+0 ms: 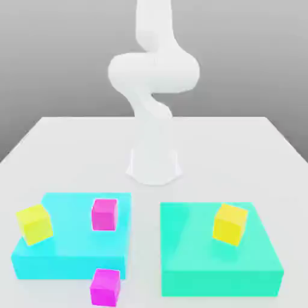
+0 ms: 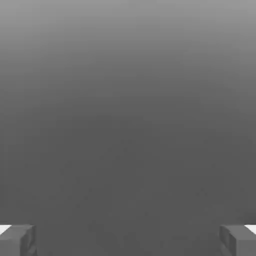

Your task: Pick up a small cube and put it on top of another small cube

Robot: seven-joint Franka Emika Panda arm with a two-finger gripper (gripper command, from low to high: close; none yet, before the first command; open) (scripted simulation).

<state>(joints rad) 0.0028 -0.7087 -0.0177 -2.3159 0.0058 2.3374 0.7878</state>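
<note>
One small magenta cube sits on top of the flat cyan block. The second magenta cube rests on the table just in front of that block, at the exterior view's lower edge. The white arm rises from its base at the table's middle and leaves the exterior view at the top, so the hand is not seen there. In the hand view my gripper is open: its two grey fingertips stand far apart, with only plain grey background between them. No cube shows in the hand view.
A yellow cube sits on the cyan block toward the exterior view's left. Another yellow cube lies on the flat green block at the exterior view's right. The arm's base stands behind both blocks.
</note>
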